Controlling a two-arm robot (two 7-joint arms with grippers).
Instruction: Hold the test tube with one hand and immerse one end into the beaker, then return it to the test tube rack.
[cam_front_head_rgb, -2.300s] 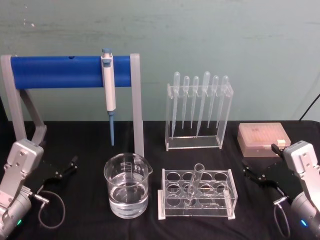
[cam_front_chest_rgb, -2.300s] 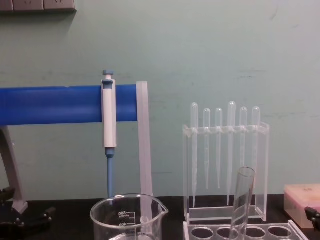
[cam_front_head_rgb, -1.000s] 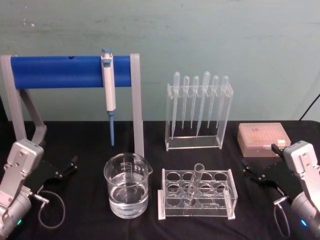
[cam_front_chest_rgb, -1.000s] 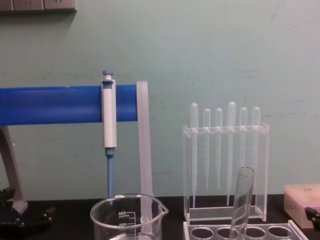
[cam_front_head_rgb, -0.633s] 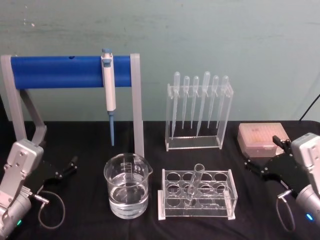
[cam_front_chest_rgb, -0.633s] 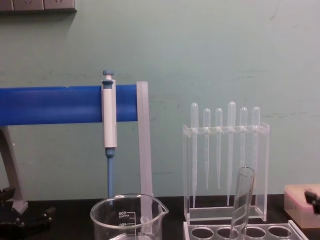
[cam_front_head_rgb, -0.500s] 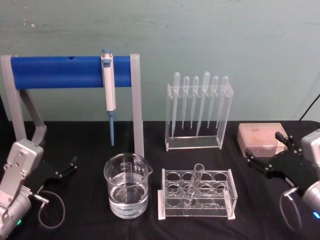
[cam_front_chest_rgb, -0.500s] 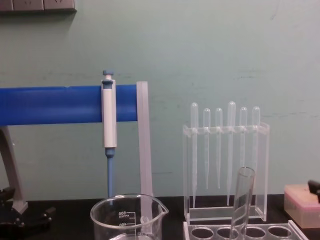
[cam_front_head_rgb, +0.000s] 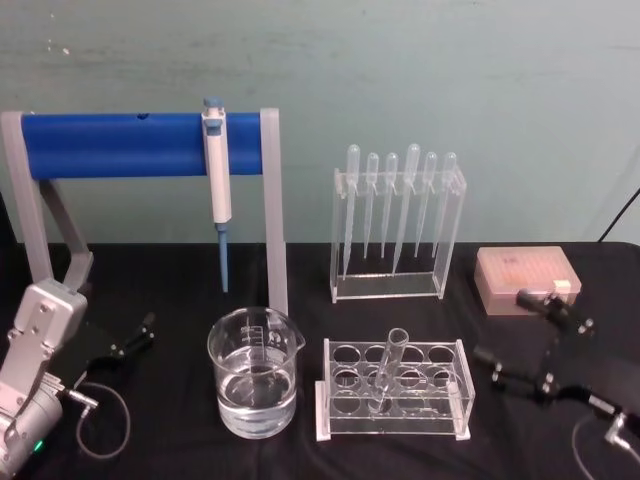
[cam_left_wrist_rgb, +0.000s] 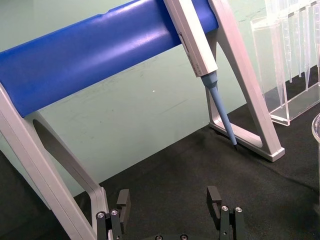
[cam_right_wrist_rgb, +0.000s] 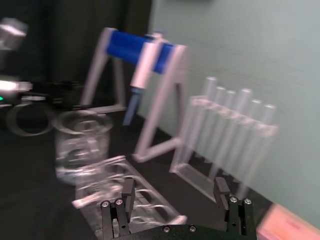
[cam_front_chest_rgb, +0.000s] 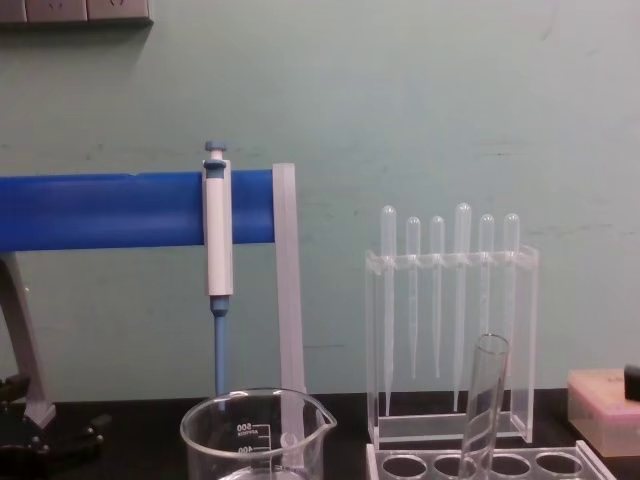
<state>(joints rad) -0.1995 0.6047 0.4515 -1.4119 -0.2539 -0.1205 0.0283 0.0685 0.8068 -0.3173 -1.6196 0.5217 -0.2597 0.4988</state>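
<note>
Right tool (cam_front_head_rgb: 501, 325) hangs wide open just right of the clear rack (cam_front_head_rgb: 460, 388), where 1 test tube (cam_front_head_rgb: 388, 365) stands in a middle hole, right of the part-filled beaker (cam_front_head_rgb: 254, 372). Its long axis runs near upright, open rim up, leaning slightly right. Light, stiff, slick and breakable, the glass likely wants a gentle pinch just below the rim. Left tool (cam_left_wrist_rgb: 168, 200), fingers also spread, sits parked at the table's (cam_front_head_rgb: 300, 460) left.
</note>
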